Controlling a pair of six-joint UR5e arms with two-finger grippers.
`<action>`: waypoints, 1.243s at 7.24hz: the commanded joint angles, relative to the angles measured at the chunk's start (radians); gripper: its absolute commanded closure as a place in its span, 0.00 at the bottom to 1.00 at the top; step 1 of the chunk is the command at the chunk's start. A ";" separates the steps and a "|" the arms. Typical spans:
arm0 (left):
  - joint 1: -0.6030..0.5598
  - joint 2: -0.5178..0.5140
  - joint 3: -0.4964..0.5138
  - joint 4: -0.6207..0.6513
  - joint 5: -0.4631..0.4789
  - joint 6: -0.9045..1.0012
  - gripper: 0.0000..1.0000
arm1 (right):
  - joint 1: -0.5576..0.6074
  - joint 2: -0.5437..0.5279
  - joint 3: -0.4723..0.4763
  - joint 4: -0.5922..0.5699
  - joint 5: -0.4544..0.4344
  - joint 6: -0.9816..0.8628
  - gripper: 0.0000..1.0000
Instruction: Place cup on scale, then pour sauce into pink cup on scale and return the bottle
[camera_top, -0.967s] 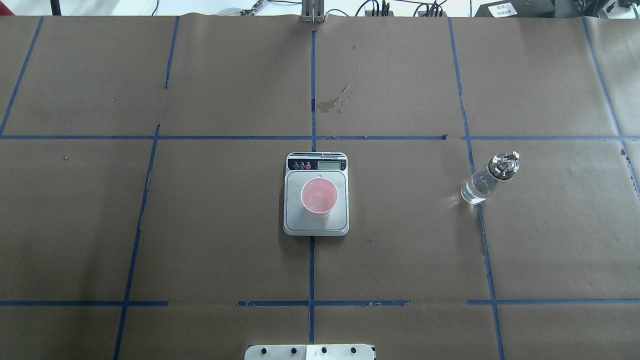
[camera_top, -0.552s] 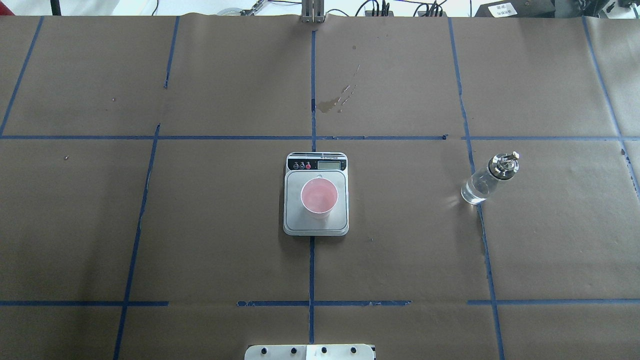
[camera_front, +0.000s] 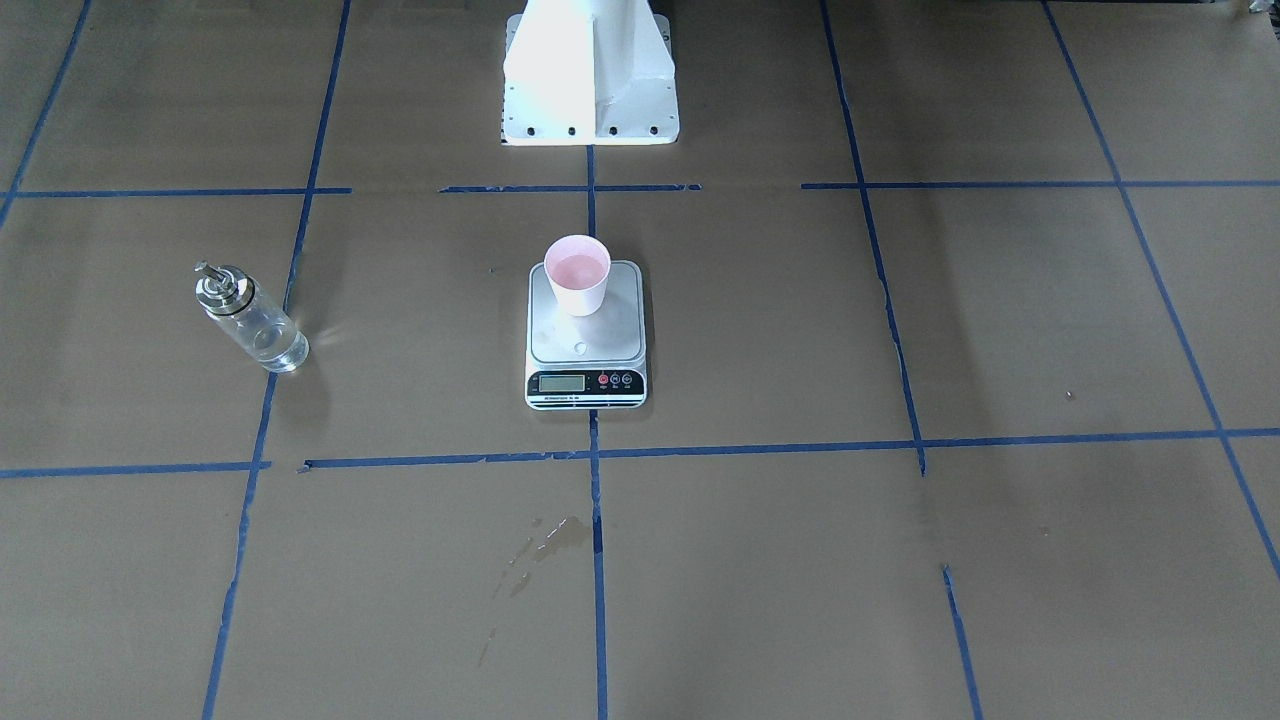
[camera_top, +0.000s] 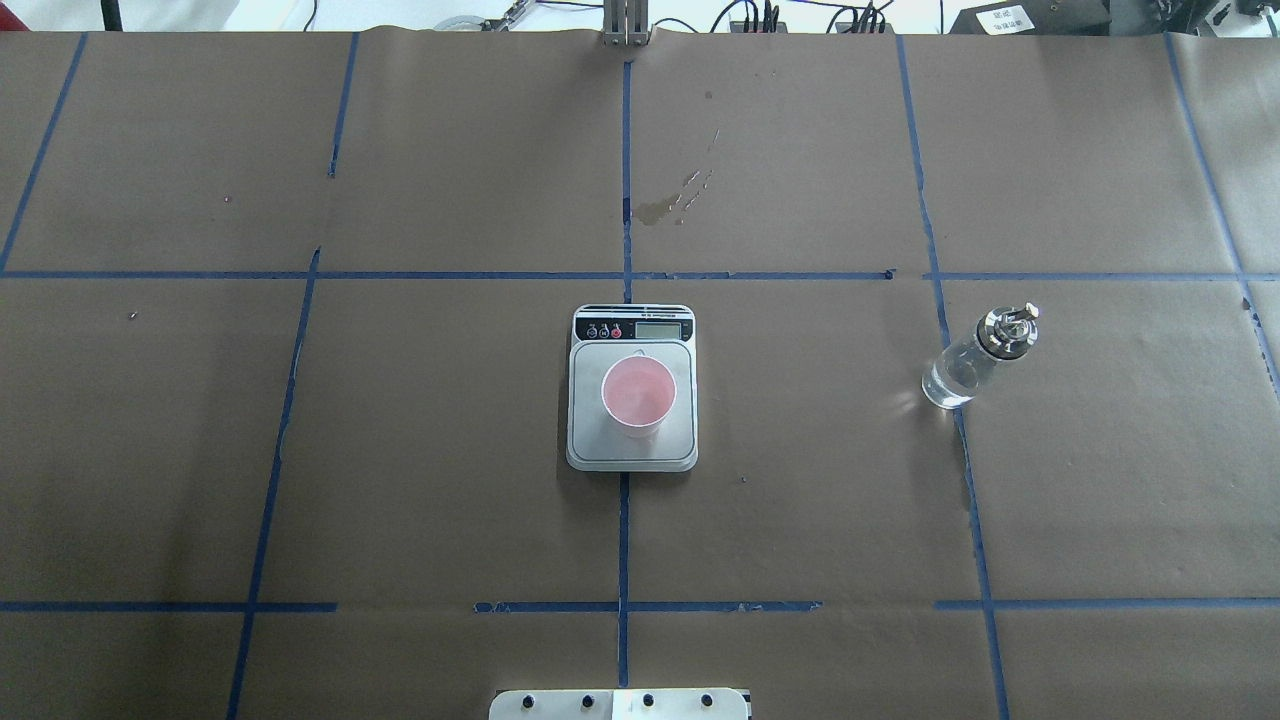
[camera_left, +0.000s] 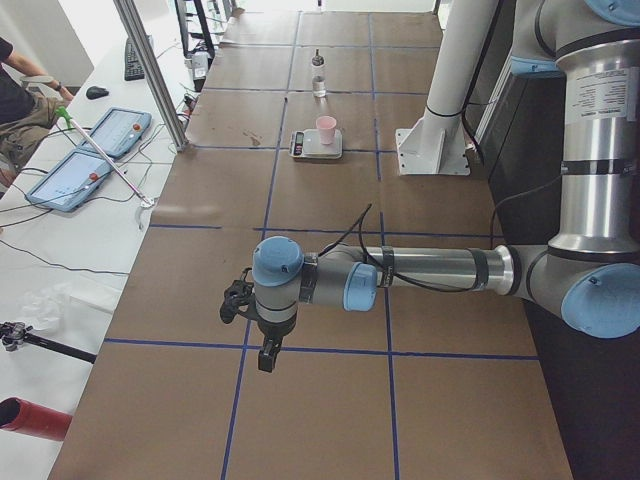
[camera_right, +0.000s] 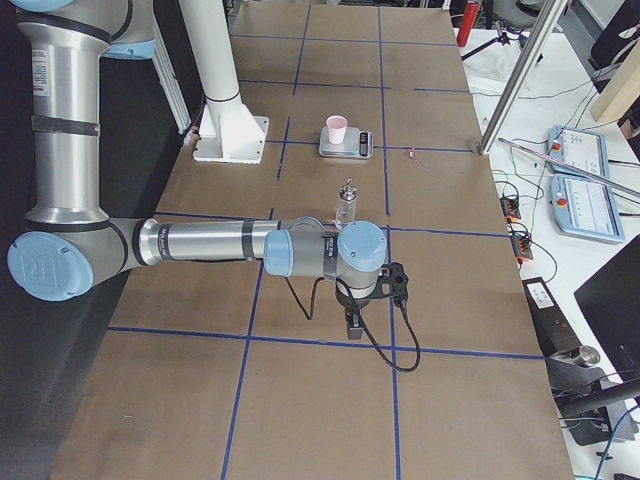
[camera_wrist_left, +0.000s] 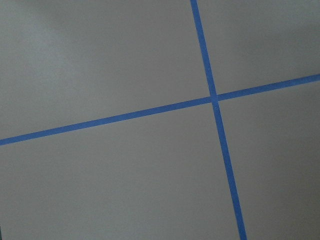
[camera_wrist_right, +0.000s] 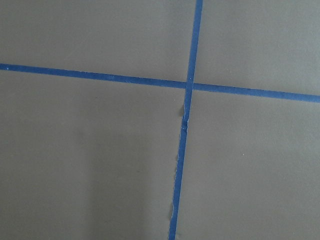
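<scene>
The cup (camera_top: 638, 392) stands upright on the scale (camera_top: 590, 440) at the centre of the overhead frame. The bottle (camera_top: 965, 365), with clear sauce (camera_top: 945, 385) low inside it, stands at centre right, well apart from the scale. The left claw (camera_left: 266, 355) and the right claw (camera_right: 354, 325) hang above the bench (camera_top: 400, 450). I cannot tell whether either is spread or pressed together.

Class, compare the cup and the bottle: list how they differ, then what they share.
The cup sits on the scale; the bottle stands on the table. The cup is opaque pink and open-topped; the bottle is clear glass with a silver spout cap. Both stand upright.
</scene>
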 joint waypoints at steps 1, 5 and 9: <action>0.001 -0.002 0.010 0.000 0.000 -0.047 0.00 | 0.000 0.000 -0.002 0.000 -0.002 0.004 0.00; 0.001 -0.002 0.004 -0.014 -0.002 -0.160 0.00 | 0.002 0.000 0.006 0.002 -0.003 0.194 0.00; 0.001 -0.002 0.002 -0.012 -0.022 -0.161 0.00 | 0.000 0.001 0.006 0.002 -0.006 0.194 0.00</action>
